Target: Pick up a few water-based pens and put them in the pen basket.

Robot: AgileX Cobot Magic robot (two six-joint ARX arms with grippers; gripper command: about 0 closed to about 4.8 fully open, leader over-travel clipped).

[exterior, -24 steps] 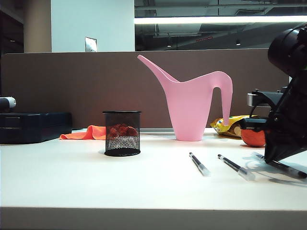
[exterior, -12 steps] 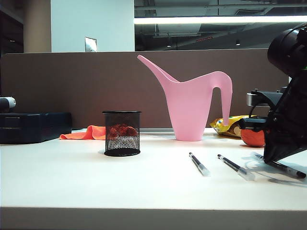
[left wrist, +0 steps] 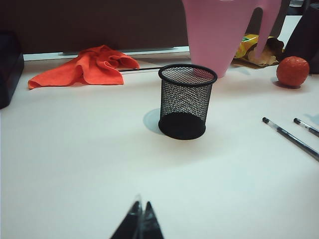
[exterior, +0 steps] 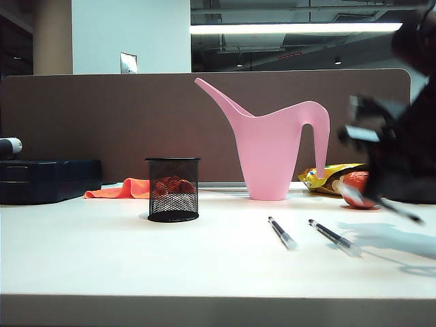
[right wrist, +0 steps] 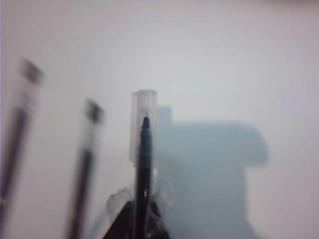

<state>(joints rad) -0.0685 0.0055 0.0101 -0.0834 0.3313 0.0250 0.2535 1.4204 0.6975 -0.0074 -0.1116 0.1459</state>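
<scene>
The pen basket [exterior: 173, 189], a black mesh cup, stands left of centre on the white table; it also shows in the left wrist view [left wrist: 187, 102]. Two water-based pens [exterior: 283, 233] [exterior: 334, 237] lie on the table to its right. My right gripper [exterior: 385, 196], blurred at the far right, hangs above the table, shut on a third pen [right wrist: 143, 164] whose clear cap [right wrist: 143, 124] sticks out past the fingertips [right wrist: 142, 211]. My left gripper [left wrist: 141, 208] is shut on nothing, well short of the basket.
A pink watering can [exterior: 272, 150] stands behind the pens. An orange cloth [exterior: 122, 189] and a black case [exterior: 48, 179] lie at the back left. An orange ball [exterior: 357, 189] and a yellow snack bag [exterior: 320, 178] sit at the back right.
My right gripper has risen from the table with the third pen in it, now blurred by motion. The two other pens, the basket and the left gripper have not moved.
</scene>
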